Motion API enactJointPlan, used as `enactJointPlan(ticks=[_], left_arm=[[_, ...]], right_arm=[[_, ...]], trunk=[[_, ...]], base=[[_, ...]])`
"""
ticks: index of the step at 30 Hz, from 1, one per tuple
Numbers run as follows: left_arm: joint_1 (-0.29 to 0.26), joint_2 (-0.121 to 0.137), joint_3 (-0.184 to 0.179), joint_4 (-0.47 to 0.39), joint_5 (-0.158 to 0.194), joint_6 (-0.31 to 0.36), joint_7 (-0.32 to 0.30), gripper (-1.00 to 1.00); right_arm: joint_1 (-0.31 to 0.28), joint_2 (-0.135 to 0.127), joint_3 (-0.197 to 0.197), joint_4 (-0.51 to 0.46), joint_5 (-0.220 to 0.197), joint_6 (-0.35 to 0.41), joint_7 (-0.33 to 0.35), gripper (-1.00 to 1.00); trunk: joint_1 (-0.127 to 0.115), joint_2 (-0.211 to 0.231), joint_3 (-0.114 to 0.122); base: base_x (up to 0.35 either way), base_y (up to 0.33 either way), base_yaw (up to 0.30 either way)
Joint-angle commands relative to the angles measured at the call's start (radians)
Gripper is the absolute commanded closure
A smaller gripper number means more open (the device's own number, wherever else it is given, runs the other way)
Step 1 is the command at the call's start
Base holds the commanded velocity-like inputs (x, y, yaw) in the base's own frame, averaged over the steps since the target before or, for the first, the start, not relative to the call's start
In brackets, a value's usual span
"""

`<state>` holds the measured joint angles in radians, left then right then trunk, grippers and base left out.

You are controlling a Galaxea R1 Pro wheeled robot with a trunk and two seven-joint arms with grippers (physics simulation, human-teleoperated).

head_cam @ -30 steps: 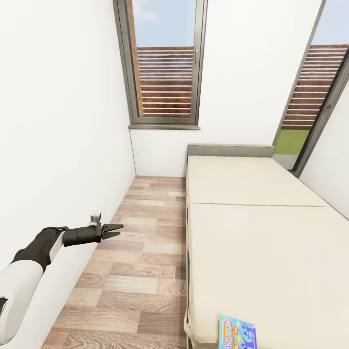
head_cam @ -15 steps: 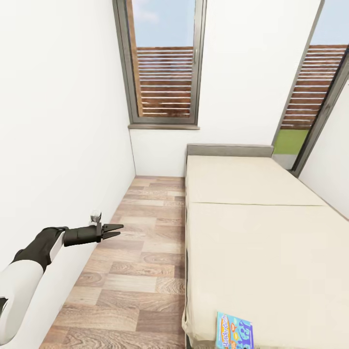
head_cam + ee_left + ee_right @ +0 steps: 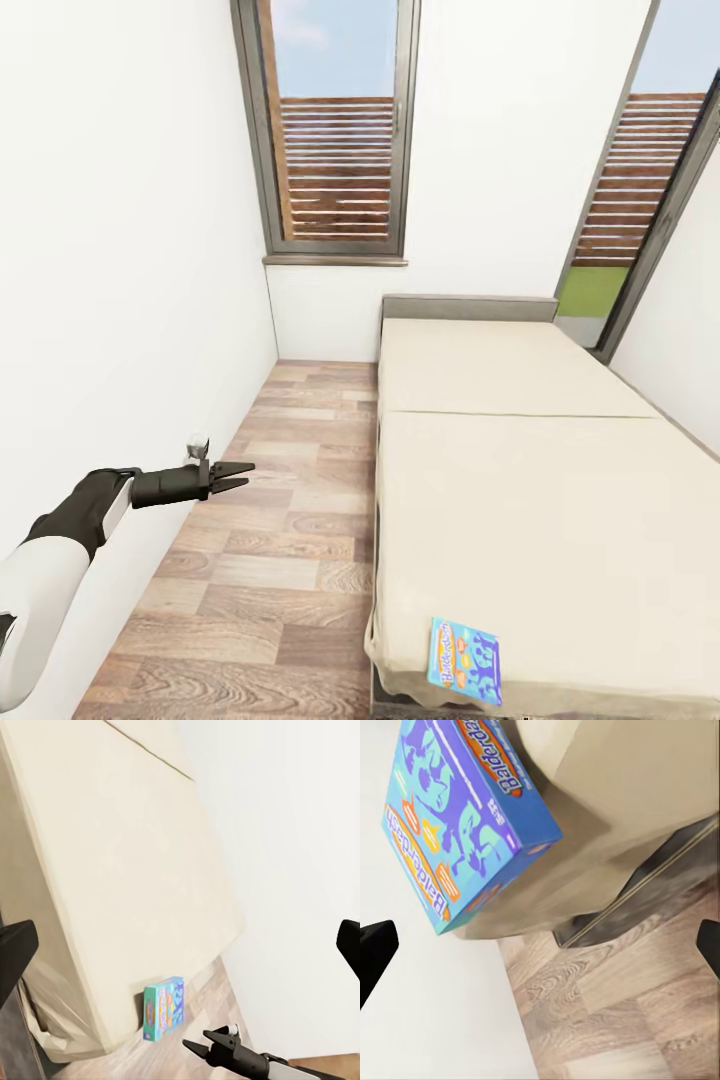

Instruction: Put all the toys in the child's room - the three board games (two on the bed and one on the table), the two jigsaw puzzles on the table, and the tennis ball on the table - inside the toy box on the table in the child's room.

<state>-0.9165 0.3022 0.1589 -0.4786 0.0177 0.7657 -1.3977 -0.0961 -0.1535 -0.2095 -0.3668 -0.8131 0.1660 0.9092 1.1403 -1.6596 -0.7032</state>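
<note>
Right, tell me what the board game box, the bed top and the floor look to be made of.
Board game box: looks like printed cardboard with a smooth finish, going by its flat faces, sharp edges and bright blue artwork with lettering.

Bed top: looks like matte cream fabric over padding; one seam crosses it and its edge sags softly.

Floor: wood-look planks, laminate or real wood; grain and staggered joints show.

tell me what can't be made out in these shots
- Flat blue board game box on the cream bed, head view: only one is visible; no second can be seen on the bed.
- Its small print, right wrist view: too small to read.
- Left gripper, head view: open; its arm is cut off by the picture's edge.
- Right gripper, right wrist view: dark fingers at the edges, all but the tips cut off.
</note>
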Motion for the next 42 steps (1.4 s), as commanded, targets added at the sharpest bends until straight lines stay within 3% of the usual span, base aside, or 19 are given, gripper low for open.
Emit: enactJointPlan(ticks=[1, 39, 42], left_arm=[[-0.001, 0.000, 0.001, 0.000, 0.001, 0.010, -0.003, -1.00], [-0.001, 0.001, 0.002, 0.000, 0.001, 0.011, -0.003, -1.00], [-0.001, 0.001, 0.002, 0.000, 0.001, 0.012, -0.003, -1.00]], right_arm=[[-0.001, 0.000, -0.002, 0.000, -0.008, 0.010, 0.003, -1.00], [-0.001, 0.000, -0.001, 0.001, -0.006, 0.010, 0.003, -1.00], [-0.001, 0.000, -0.001, 0.001, -0.006, 0.010, 0.003, -1.00]], trunk=[[0.000, 0.000, -0.001], [0.000, 0.000, -0.001], [0.011, -0.021, -0.010]], base=[[-0.072, -0.004, 0.000], [-0.033, 0.029, 0.000], [0.000, 0.000, 0.000]])
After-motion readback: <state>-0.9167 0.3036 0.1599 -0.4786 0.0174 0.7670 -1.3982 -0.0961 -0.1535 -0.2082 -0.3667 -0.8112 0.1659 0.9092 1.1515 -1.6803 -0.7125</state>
